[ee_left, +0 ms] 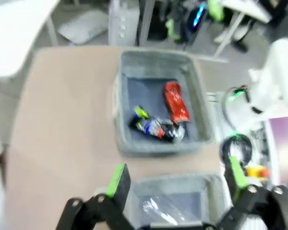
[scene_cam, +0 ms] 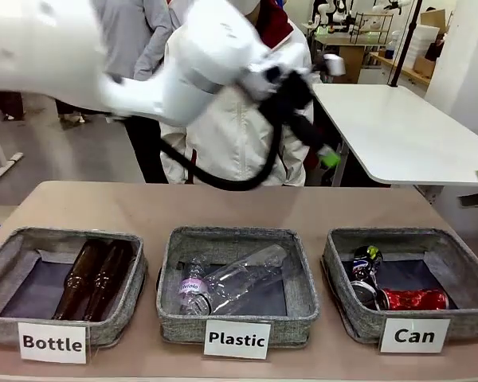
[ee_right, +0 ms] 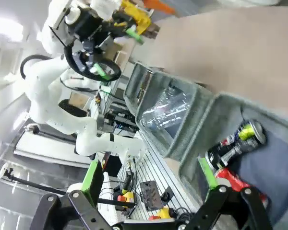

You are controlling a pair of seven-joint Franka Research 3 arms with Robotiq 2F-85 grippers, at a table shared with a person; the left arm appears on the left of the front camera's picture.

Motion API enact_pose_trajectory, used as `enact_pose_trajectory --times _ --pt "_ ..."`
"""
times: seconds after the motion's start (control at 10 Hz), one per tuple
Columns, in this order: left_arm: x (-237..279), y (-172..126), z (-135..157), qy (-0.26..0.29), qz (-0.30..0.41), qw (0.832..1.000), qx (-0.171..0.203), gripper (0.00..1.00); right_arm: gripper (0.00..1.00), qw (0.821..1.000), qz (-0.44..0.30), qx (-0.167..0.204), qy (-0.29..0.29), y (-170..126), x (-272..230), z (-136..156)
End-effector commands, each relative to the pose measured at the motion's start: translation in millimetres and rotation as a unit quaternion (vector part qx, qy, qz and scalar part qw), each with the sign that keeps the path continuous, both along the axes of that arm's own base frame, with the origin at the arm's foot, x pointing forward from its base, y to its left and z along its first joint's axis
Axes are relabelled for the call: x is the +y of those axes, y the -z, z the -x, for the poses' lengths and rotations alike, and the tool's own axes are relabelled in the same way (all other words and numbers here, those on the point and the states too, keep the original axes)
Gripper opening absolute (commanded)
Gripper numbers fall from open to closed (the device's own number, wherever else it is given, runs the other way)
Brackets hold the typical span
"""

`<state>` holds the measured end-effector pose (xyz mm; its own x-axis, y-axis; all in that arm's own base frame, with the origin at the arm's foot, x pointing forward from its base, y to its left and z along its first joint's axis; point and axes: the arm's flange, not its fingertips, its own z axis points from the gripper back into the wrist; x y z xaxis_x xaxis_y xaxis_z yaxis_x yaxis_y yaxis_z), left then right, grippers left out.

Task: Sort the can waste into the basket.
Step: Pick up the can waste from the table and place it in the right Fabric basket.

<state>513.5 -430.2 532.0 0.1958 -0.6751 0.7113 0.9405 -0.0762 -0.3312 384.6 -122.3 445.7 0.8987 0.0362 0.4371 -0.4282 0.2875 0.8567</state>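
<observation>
Our left hand [ee_left: 175, 184] hangs high above the counter with its green-padded fingers [ee_left: 117, 179] spread wide and nothing between them; in the front view it [scene_cam: 323, 147] sits in mid-air before the person's white jacket [scene_cam: 239, 135]. Our right hand [ee_right: 151, 179] is likewise released and empty, its fingers parted over the edge of the basket marked "Can" [scene_cam: 454, 243].

Both pieces of can waste lie inside that basket: the red can [scene_cam: 414, 299] on its side near the front wall, the silver and dark can [scene_cam: 365, 263] just behind it, the two close together or touching. From the left wrist we see them side by side on the dark lining [ee_left: 149, 93].

Outward along the counter [scene_cam: 223, 207], a pale brown surface, stands the "Plastic" basket [scene_cam: 237, 239] holding two clear plastic bottles [scene_cam: 235, 280], then the "Bottle" basket [scene_cam: 64, 239] with two brown glass bottles [scene_cam: 95, 277]. White labels front each basket.

Beyond, the room has a grey floor, a white table [scene_cam: 398, 131] at the right, and other furniture farther back, too blurred for us to identify.
</observation>
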Motion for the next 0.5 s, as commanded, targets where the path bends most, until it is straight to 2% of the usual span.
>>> enact_pose_trajectory --times 0.0,0.2,0.4 --pt "119 8 40 -0.066 0.020 0.994 0.085 1.00 1.00 1.000 -0.006 -0.015 -0.025 0 29 -34" --pt "217 24 44 -0.148 0.044 0.974 0.167 1.00 1.00 0.997 -0.027 -0.016 -0.066 11 82 -66" --pt "295 50 60 -0.216 0.069 0.946 0.232 1.00 1.00 0.997 -0.058 -0.014 -0.040 27 125 -92"
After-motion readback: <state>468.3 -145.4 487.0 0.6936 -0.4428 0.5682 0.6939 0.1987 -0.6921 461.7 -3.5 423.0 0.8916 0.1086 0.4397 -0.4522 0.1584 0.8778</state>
